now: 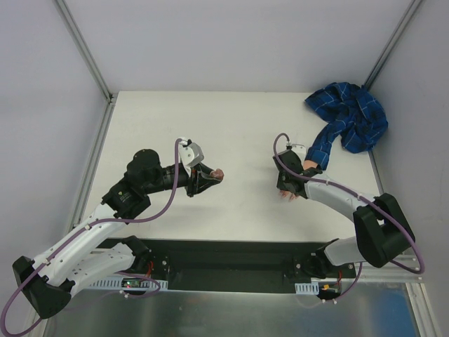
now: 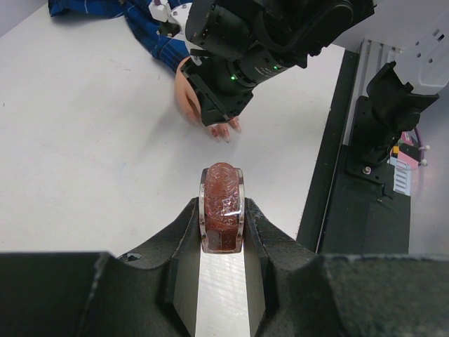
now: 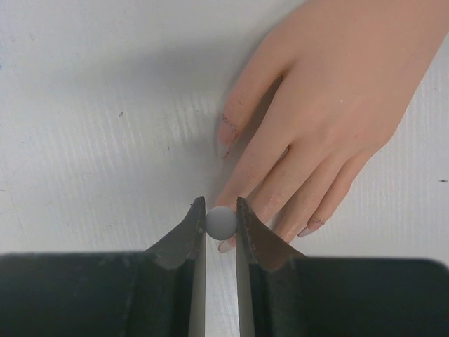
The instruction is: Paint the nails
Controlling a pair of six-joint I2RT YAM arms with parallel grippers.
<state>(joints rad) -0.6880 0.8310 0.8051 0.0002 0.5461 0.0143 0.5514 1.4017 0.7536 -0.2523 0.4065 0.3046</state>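
A: Step in hand?
B: Painting, by my judgement. Right end effector (image 3: 220, 205) was clenched on a small grey cap (image 3: 222, 222), poised over the fingertips; brush tip hidden. Hand (image 3: 337, 84) lay flat on the desk (image 3: 91, 105), right of centre.
A: Left side?
B: Left end effector (image 1: 212, 176) grasped the reddish bottle (image 2: 222, 200), well apart from the hand.
A: Next move?
B: Nails (image 3: 311, 227) looked mostly bare, one finger smeared red. It called for a light, straight stroke along one nail.

Right hand (image 1: 285, 187) over fake hand (image 1: 287, 196); plaid sleeve (image 1: 349, 118) beyond; left hand (image 1: 215, 175) well apart, reddish item (image 1: 219, 173) at tip.
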